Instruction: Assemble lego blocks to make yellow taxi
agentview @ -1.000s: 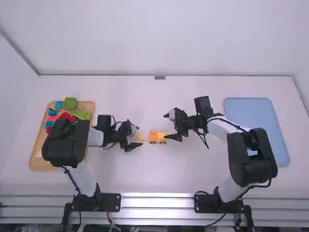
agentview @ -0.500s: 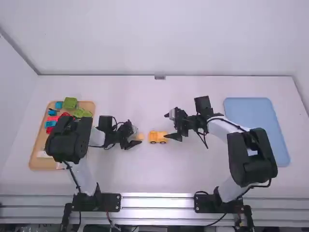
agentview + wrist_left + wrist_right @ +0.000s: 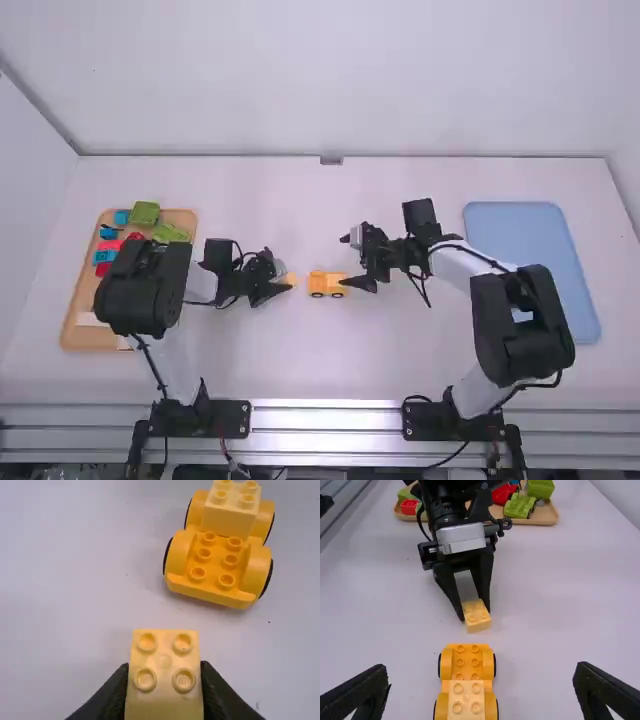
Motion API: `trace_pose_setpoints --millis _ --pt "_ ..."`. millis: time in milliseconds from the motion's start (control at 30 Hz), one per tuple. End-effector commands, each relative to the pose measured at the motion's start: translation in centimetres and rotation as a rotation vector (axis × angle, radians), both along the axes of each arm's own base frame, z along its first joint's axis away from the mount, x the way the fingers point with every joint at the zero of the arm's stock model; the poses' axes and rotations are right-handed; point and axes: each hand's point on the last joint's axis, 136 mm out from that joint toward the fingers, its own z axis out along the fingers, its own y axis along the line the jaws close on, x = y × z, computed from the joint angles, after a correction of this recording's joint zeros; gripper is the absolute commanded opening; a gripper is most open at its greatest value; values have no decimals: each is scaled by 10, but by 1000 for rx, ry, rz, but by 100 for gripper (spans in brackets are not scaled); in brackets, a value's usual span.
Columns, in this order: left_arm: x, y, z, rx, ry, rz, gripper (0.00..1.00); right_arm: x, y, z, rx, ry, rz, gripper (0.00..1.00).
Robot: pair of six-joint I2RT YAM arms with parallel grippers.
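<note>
Right wrist view, nearest first: right pincer (image 3: 481, 668) is hanging open. Past its tips, the taxi (image 3: 446, 666) sits about midway between the tabletop's (image 3: 570, 605) left and right edges, one block (image 3: 466, 702) already on. Then the left pincer (image 3: 475, 614), clamped on another block (image 3: 478, 624). Tray (image 3: 549, 518) is farthest, by the left edge. I'd call this adding the second block: square it over the bare studs (image 3: 475, 662), then press straight down.

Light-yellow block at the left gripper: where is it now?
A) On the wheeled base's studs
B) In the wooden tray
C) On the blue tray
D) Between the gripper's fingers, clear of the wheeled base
D: the left gripper pinches the light-yellow block, with bare table between it and the wheeled base.
</note>
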Motion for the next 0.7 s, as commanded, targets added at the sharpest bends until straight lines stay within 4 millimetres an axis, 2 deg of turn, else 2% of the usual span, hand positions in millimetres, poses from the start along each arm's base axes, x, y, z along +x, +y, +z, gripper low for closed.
trace_pose_setpoints --millis 0,200,300,333,400,500,667 --pt "1 -4 2 -15 -4 -13 28 -2 -1 6 6 -7 -4 98" --pt "3 -14 37 -116 -57 -54 28 -4 -7 -7 -59 28 -34 98" --pt "7 -15 57 -115 -113 -58 26 -10 -9 -24 -69 48 -37 98" --pt "7 -15 58 -116 -115 -59 26 -11 -9 -25 -68 47 -36 98" --pt "4 -19 70 -149 -136 -90 29 -13 -9 -38 -53 31 -31 98" --pt "2 -23 80 -188 -147 -124 27 -15 -7 -47 -19 21 -33 98" --pt "2 -25 85 -213 -80 -138 20 -1 -4 -66 12 71 -107 98"
